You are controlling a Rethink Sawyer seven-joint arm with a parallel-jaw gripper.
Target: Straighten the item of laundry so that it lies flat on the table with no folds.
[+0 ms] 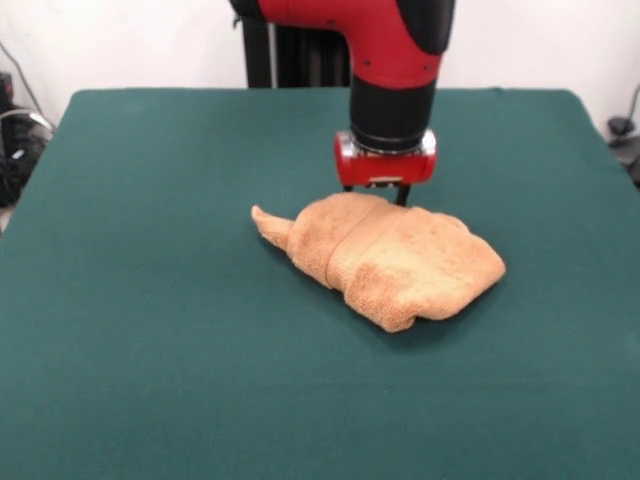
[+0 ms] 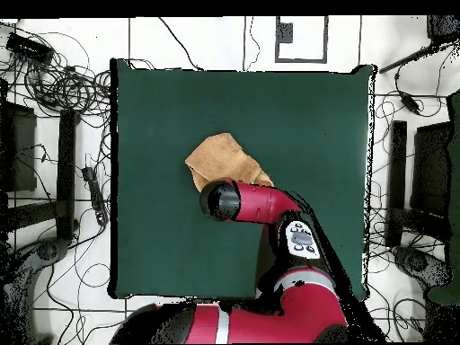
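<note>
Front view | towel (image 1: pixel 385 262) bunched on table (image 1: pixel 150 300) | jaws at its far edge, opening hidden

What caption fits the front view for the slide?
Red and black arm's gripper poised at the far edge of a crumpled orange-tan terry-cloth towel on the dark green felt table.

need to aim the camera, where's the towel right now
Front view: the towel lies bunched near the table's middle, slightly right, just in front of the pincer.
</note>
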